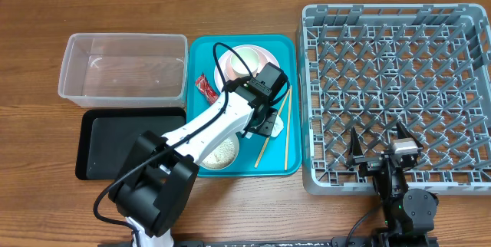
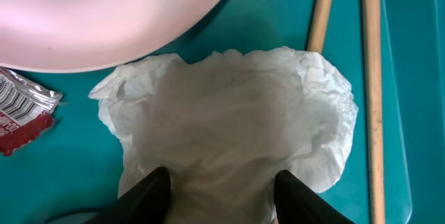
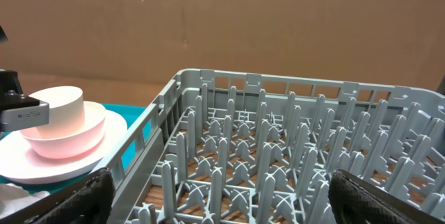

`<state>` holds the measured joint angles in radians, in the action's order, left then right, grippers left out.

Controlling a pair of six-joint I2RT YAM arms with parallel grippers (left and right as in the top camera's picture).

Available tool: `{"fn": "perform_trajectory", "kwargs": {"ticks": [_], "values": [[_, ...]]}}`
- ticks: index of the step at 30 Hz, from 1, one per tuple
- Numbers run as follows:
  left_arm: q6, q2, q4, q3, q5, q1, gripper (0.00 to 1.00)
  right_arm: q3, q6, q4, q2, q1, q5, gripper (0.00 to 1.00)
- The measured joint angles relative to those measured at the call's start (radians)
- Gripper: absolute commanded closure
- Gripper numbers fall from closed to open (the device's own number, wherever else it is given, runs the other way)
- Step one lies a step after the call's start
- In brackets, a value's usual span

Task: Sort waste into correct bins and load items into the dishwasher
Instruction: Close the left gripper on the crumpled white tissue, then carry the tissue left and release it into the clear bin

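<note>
In the left wrist view my left gripper (image 2: 222, 197) is open, its two fingers set down on either side of the crumpled white napkin (image 2: 229, 123) on the teal tray. The pink plate (image 2: 104, 15) lies just beyond, the red wrapper (image 2: 21, 113) to the left, and the two chopsticks (image 2: 372, 78) to the right. From overhead, the left gripper (image 1: 261, 118) is over the tray, below the plate (image 1: 245, 63) that carries the bowl and cup. The rice heap (image 1: 219, 153) lies at the tray's front. My right gripper (image 1: 382, 153) is open and empty over the rack's (image 1: 399, 17) front edge.
The clear tub (image 1: 123, 67) stands at the back left, with the black tray (image 1: 103, 143) in front of it. The teal serving tray (image 1: 291, 155) lies between them and the grey rack. The right wrist view shows the rack's pegs (image 3: 278, 154) and the stacked cup (image 3: 59, 102).
</note>
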<state>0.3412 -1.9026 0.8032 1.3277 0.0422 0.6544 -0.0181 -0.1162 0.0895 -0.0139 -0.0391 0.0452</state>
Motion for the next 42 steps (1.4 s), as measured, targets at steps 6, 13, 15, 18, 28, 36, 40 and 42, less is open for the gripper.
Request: {"fn": "perform_trajectory", "kwargs": {"ticks": [6,13,15,18,28,36,40,42], "values": [[0.0,0.0,0.0,0.0,0.004,0.0,0.62,0.0,0.0,-0.001,0.0,0.0,0.0,0.0],[-0.002,0.0,0.001,-0.015,0.004,0.0,0.63,0.0,0.0,0.0,0.0,0.0,0.0,0.0],[-0.002,0.0,0.003,-0.019,0.004,0.0,0.64,0.0,0.0,0.0,0.0,0.0,0.0,0.0],[-0.002,0.0,0.003,-0.019,0.004,0.0,0.66,0.0,0.0,0.0,0.0,0.0,0.0,0.0],[-0.003,0.0,0.004,-0.019,0.004,0.0,0.96,0.0,0.0,0.0,0.0,0.0,0.0,0.0],[-0.003,-0.001,0.108,0.012,0.004,0.0,0.96,0.0,0.0,0.0,0.0,0.0,0.0,0.0],[-0.003,-0.003,0.214,0.123,0.005,-0.008,0.96,0.0,0.0,0.0,0.0,0.0,0.0,0.0],[-0.004,-0.003,0.271,0.2,0.004,-0.021,0.96,0.0,-0.001,-0.001,0.0,0.0,0.0,0.0]]}}
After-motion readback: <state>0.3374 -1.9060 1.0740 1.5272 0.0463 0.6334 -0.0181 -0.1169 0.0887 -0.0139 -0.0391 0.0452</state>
